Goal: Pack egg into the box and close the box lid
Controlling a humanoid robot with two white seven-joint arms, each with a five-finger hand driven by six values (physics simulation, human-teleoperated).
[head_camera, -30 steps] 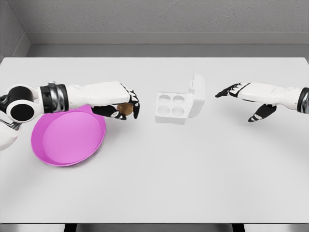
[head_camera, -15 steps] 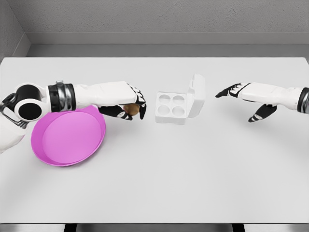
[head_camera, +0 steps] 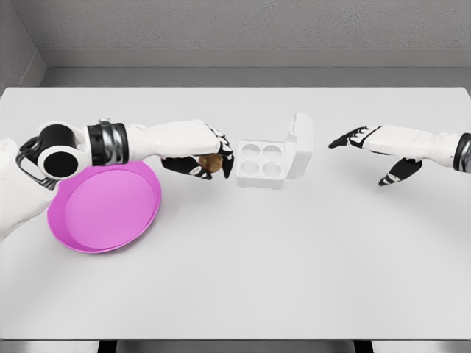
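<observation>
White table [head_camera: 243, 279]; grey wall [head_camera: 243, 26] behind; even, soft light.

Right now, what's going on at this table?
The left hand grips a brown egg just left of the white box, whose lid stands open and whose four cups look empty. The pink bowl sits at the left. The right hand hovers open to the right of the box, touching nothing.
</observation>
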